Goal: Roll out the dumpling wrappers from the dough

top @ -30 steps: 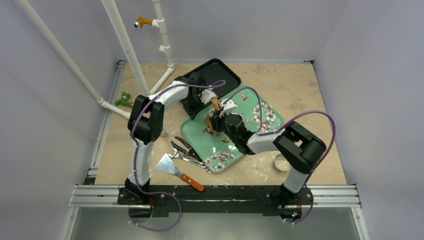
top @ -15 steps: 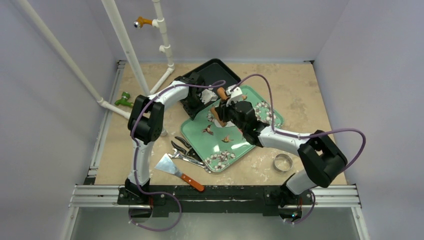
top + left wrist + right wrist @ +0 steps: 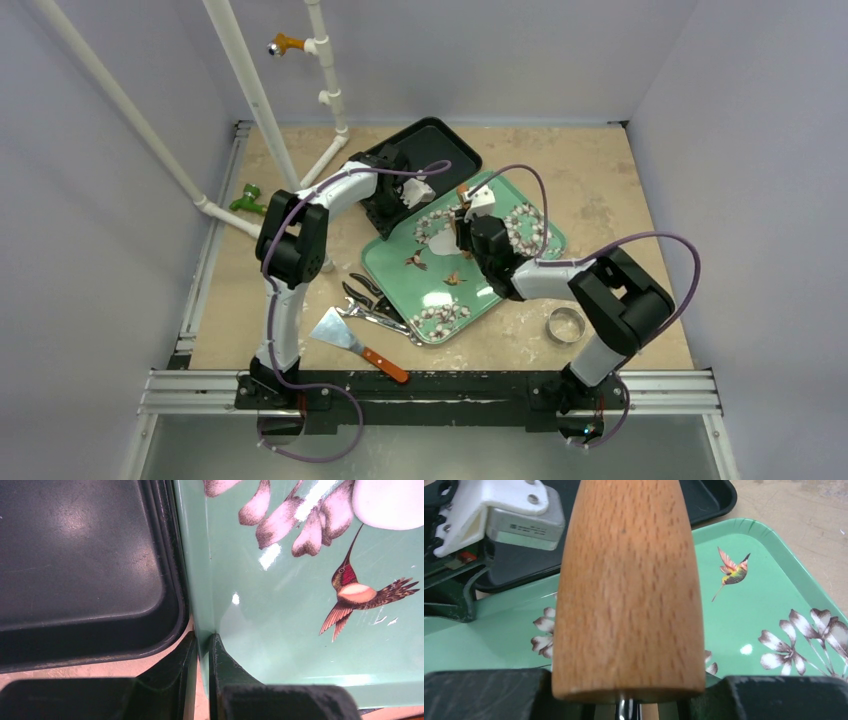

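Wood is filling your right wrist view: the rolling pin (image 3: 629,590) is sitting in your right gripper (image 3: 629,702), whose dark fingers (image 3: 484,695) are closing partway around its near end and holding it firmly. Its long axis is running straight away from the lens. The far end is pointing toward the black tray (image 3: 709,495), past the rim of the green tray (image 3: 774,605). From above, you are seeing only a short orange stub of the pin (image 3: 462,192) poking out beyond the right gripper (image 3: 470,222), aimed at the far side of the table.

The dumpling wrapper (image 3: 441,241) is lying flat on the green tray (image 3: 540,250), just to the left of your right gripper and among the white blossom prints. In the left wrist view only a curved edge of it (image 3: 390,502) is showing at the top right, beyond the hummingbird print. It is looking roundish, so no long axis is standing out. Whether the pin is touching it, you cannot tell.

Your left gripper (image 3: 202,670) is pinching the green tray's upright rim (image 3: 200,580). One finger (image 3: 167,677) is outside and the other inside, with the jaws almost closed on the thin wall. The corner of the black tray (image 3: 75,555) is lying right beside that grip.

A metal ring (image 3: 566,325) is sitting on the table to the right of the green tray, apart from it.
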